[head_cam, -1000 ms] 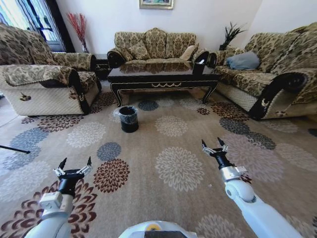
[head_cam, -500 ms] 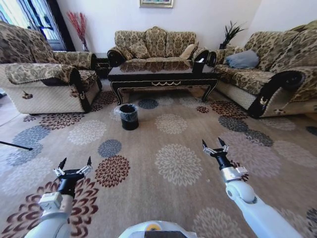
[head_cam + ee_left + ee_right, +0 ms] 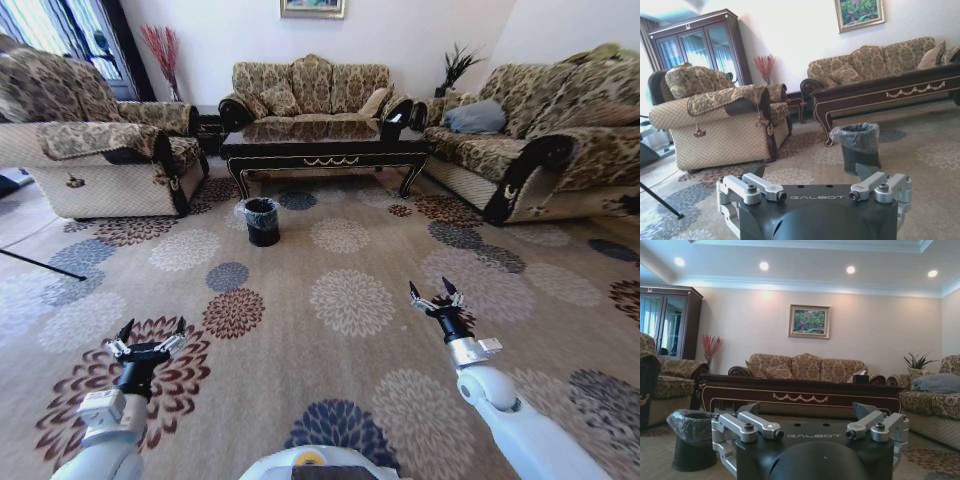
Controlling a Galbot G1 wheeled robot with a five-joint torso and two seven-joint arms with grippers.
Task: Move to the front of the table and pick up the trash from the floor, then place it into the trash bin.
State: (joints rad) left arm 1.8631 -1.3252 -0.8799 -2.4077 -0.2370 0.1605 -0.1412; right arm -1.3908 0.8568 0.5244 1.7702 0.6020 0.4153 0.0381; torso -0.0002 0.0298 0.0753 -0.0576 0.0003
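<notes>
Nearest to me, my left end effector (image 3: pixel 150 334) and my right end effector (image 3: pixel 434 296) hang low over the floor (image 3: pixel 330 350), both released, fingers spread with nothing between them. Farther on, the trash bin (image 3: pixel 262 221) stands on the carpet just before the front left corner of the coffee table (image 3: pixel 320 150). I cannot make out the trash from here.

trash bin (image 3: pixel 262 221) before table (image 3: pixel 325 148), perhaps left
</notes>
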